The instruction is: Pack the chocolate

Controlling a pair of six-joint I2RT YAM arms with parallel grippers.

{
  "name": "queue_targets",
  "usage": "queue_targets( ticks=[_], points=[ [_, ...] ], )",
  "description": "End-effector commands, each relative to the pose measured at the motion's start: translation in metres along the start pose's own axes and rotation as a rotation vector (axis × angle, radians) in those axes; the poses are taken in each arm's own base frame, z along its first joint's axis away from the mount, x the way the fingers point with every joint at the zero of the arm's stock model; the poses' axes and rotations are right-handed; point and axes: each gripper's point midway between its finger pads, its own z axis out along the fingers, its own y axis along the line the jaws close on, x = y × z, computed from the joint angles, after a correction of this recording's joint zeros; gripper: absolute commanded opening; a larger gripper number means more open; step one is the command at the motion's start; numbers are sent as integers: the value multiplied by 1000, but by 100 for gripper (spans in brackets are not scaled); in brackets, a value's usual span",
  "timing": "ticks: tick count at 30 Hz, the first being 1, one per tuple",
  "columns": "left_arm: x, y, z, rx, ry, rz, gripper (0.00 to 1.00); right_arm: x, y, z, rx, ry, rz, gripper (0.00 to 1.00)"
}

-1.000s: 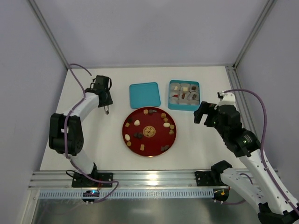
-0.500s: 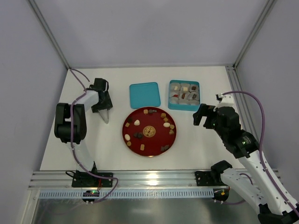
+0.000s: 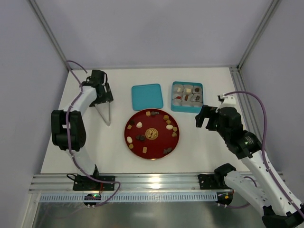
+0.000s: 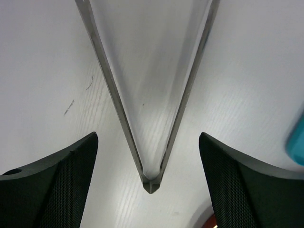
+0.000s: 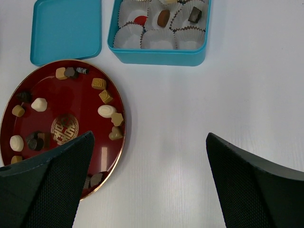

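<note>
Several chocolate pieces [image 3: 142,137], dark, tan and cream, lie scattered on the red plate [image 3: 159,143]; they also show in the right wrist view [image 5: 107,111]. A teal box [image 3: 174,97] of paper cups holds a few pieces [image 5: 163,18]. Metal tongs [image 3: 106,113] lie flat on the table left of the plate. My left gripper [image 3: 101,96] is open; in the left wrist view [image 4: 147,135] the tongs [image 4: 150,180] lie between its fingers, untouched. My right gripper [image 3: 205,117] is open and empty, right of the plate, over bare table [image 5: 149,134].
The teal lid [image 3: 147,96] lies flat behind the plate, left of the box; its edge shows in the left wrist view [image 4: 298,142]. Grey walls close the table on three sides. A metal rail [image 3: 152,183] runs along the near edge.
My left gripper has drawn back toward the far left, and the tongs now show lying flat on the table. My right gripper has shifted slightly toward the plate.
</note>
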Motion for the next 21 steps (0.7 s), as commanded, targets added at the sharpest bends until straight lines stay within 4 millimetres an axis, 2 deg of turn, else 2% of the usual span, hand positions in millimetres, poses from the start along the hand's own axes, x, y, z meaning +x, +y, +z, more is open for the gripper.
queue_targets(
  ticks=[1, 2, 4, 5, 7, 9, 10, 11, 12, 14, 15, 17, 19, 21],
  points=[
    [-59, -8, -68, 102, -182, -62, 84, -28, 12, -4, -28, -52, 22, 100],
    [-67, -25, -84, 195, -204, -79, 82, -31, 14, -4, -34, -54, 23, 100],
    [-76, -45, -94, 276, -231, -82, 81, -42, 19, -2, -36, -55, 23, 100],
    [-81, -63, -97, 323, -243, -69, 80, -44, 22, 0, -42, -48, 29, 100],
    [-81, -85, -94, 370, -232, -46, 78, -58, 31, 0, -62, -60, 44, 100],
    [-81, -110, -77, 379, -207, -2, 73, -62, 40, 9, -75, -43, 59, 100],
    [-80, -118, -70, 377, -196, 5, 71, -70, 44, 10, -84, -55, 68, 100],
    [-87, -125, -69, 384, -206, 7, 68, -70, 46, 18, -77, -37, 67, 100],
    [-79, -134, -51, 374, -174, 27, 67, -72, 48, 21, -72, -31, 70, 100],
    [-86, -146, -45, 385, -182, 36, 64, -83, 53, 25, -78, -44, 75, 100],
    [-81, -152, -28, 374, -155, 48, 62, -80, 55, 34, -72, -23, 71, 100],
    [-86, -159, -19, 367, -162, 62, 59, -82, 59, 42, -75, -13, 67, 100],
    [-78, -163, -2, 363, -125, 77, 57, -77, 62, 55, -70, 16, 55, 100],
    [-76, -167, 3, 366, -116, 85, 53, -75, 63, 69, -52, 34, 47, 100]
  ],
)
